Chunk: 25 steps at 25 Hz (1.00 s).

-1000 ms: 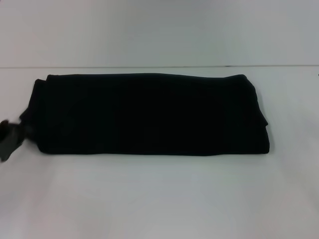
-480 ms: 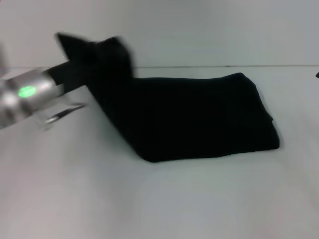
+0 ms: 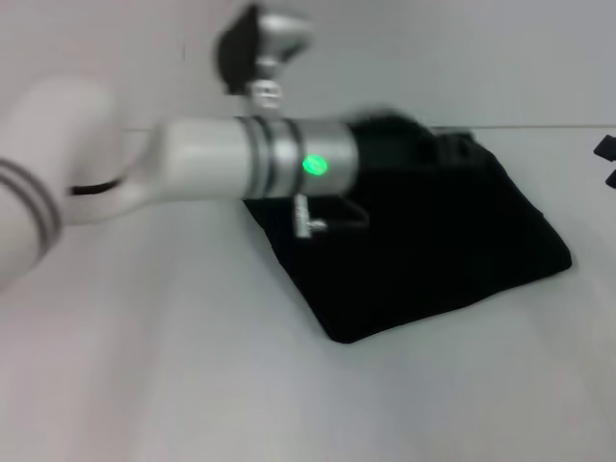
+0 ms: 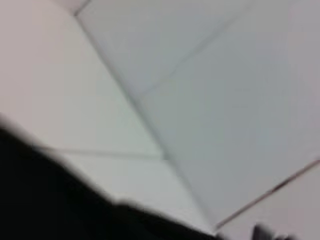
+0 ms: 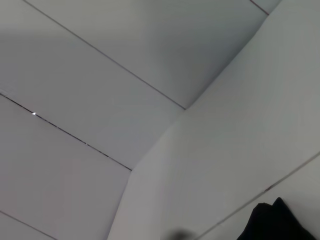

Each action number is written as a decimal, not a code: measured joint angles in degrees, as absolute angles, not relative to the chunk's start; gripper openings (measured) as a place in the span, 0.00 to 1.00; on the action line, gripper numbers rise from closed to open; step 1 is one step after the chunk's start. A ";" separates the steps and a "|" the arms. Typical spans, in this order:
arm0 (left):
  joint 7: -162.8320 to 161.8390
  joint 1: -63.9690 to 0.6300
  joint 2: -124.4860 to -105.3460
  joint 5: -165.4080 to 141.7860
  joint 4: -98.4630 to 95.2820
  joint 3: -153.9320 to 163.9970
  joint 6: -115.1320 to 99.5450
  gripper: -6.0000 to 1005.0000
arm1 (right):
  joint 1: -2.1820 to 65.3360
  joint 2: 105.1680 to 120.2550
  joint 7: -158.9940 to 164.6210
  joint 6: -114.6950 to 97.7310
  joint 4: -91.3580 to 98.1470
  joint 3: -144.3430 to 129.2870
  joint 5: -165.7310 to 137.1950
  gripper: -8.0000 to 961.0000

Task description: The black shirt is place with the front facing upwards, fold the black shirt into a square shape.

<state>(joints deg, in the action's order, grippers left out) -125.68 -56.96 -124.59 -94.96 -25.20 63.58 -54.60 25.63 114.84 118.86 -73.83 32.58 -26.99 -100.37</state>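
Bench [image 3: 192, 385]: pale, plain surface filling most of the head view, far edge running straight across under a pale wall.
Black shirt [image 3: 452, 260]: already folded into a thick dark band, lying toward the far right part of the bench, well clear of the near edge; no lettering or neck label showing.
Shirt direction: long axis running on a slant, from the near-middle of the bench up toward the far right corner; nearest corner a blunt point aimed at the near edge; left end raised off the bench and carried over the rest.
Left arm [image 3: 221, 168]: white and silver, green light lit, reaching across from the left edge at a height above the bench.
Left tool [image 3: 390, 140]: over the far edge of the shirt, dark against dark cloth; apparently pinching the lifted end, though the fingers themselves not distinguishable, so impossible to tell for certain.
Right tool [image 3: 608, 159]: only a dark tip at the right edge of the head view, parked; spread or pressed together not shown.
Step in hand: likely folding the left end across onto the right end.
Doing it well: carry the end low and level, line its edge up with the far right edge, lay flat before letting go, avoid dragging the lower layers askew.
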 joint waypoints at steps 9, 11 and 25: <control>-121.71 -60.09 -124.66 -83.86 -22.74 86.55 -44.35 0.07 | 25.85 114.75 118.71 -73.50 31.99 -27.50 -100.38 0.85; -121.41 -59.65 -124.66 -83.84 -23.06 86.63 -44.36 0.07 | 26.00 114.62 118.66 -73.40 31.89 -27.51 -100.37 0.85; -137.86 -34.79 -113.62 -86.86 -33.71 64.99 -77.61 0.53 | 33.60 109.67 128.46 -73.64 32.41 -34.10 -116.30 0.85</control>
<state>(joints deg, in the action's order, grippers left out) -137.86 -34.79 -113.62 -86.86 -33.71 64.99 -77.61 33.60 109.67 128.46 -73.64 32.40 -34.10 -116.30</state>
